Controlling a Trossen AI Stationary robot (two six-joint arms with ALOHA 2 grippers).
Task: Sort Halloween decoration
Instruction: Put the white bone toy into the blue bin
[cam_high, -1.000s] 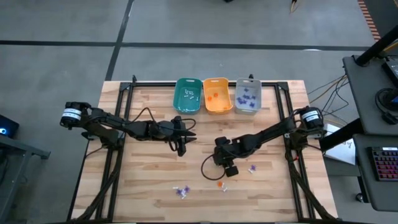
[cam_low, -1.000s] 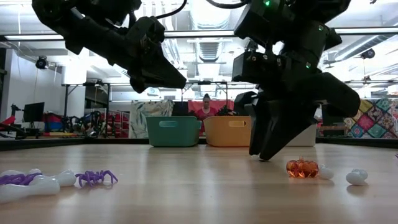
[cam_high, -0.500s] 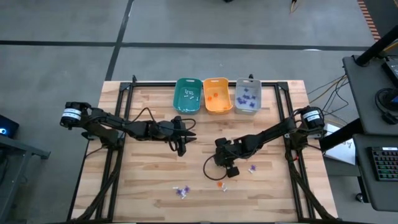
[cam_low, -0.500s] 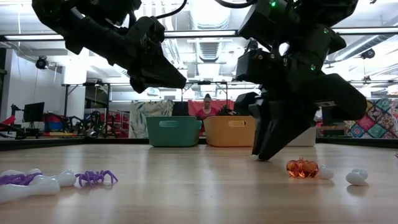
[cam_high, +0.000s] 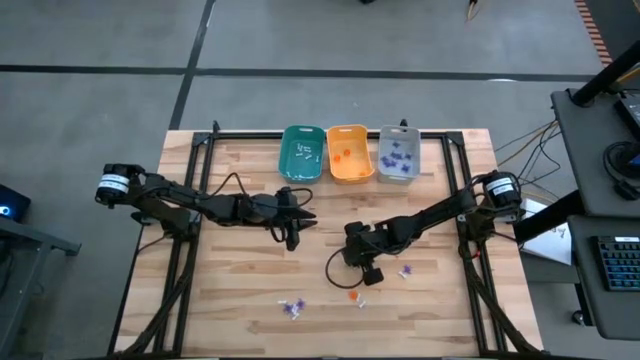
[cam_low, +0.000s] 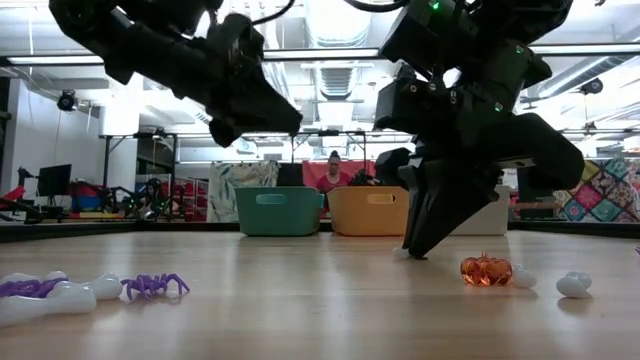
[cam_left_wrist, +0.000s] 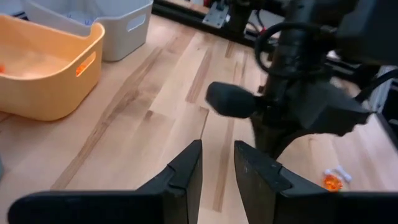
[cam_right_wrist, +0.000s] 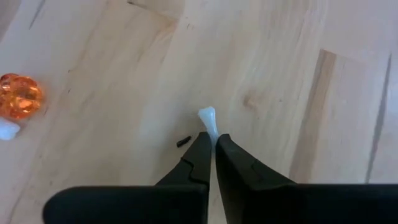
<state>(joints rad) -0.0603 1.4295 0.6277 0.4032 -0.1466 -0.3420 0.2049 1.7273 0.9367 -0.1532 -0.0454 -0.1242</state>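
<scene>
One pointed white trinket (cam_right_wrist: 208, 118); wood.

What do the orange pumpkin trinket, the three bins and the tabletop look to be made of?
Orange pumpkin trinket: likely translucent plastic; it glows and light passes through.
Bins, teal, orange, grey: apparently moulded matte plastic, with thin, even walls and cut-out handles.
Tabletop: wood, butcher-block style; grain and plank joints show.

A white trinket (cam_right_wrist: 208, 119) showed only its tip beyond the pinched right gripper (cam_right_wrist: 213, 140); a person (cam_low: 332, 175) stood half hidden behind the bins (cam_low: 279, 211); bin contents overhead looked small but could be told apart by colour
</scene>
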